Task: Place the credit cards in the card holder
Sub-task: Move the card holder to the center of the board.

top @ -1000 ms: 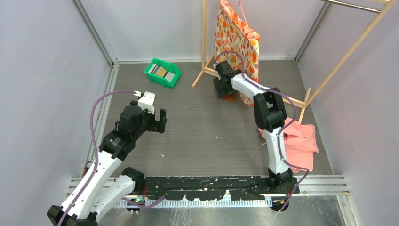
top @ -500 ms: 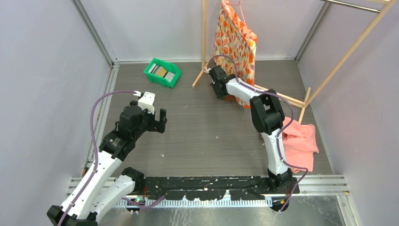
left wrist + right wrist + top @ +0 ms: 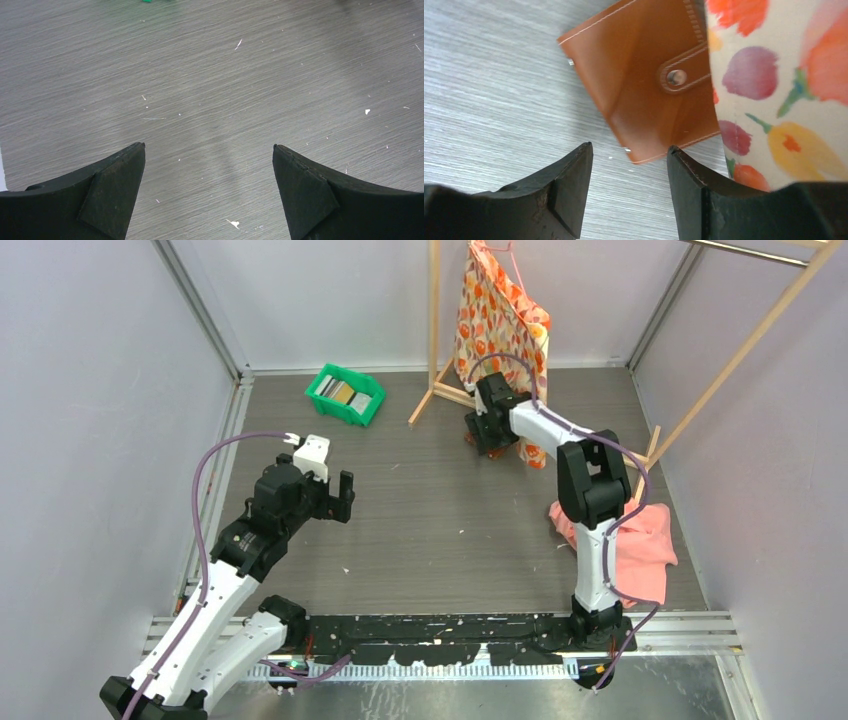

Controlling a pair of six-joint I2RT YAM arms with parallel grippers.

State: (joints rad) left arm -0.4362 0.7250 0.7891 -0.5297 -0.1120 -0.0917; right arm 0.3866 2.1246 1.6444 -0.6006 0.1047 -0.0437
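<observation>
The card holder (image 3: 639, 95), a brown leather wallet snapped shut, lies flat on the table, its right part under a hanging floral cloth (image 3: 784, 90). My right gripper (image 3: 629, 146) is open just short of its near corner, with nothing between the fingers. In the top view that gripper (image 3: 488, 440) sits low at the far side and covers most of the wallet. The credit cards (image 3: 344, 393) lie in a green bin (image 3: 318, 385) at the far left. My left gripper (image 3: 209, 145) hangs wide open over bare table (image 3: 210, 75), well left of the wallet (image 3: 346, 496).
A wooden clothes rack (image 3: 434, 330) stands at the back with the floral cloth (image 3: 500, 310) hanging from it, right beside the right wrist. A pink cloth (image 3: 640, 540) lies on the table at the right, behind the right arm.
The right gripper swung left toward the rack's foot, then came back right over the wallet. The left arm has not moved.
</observation>
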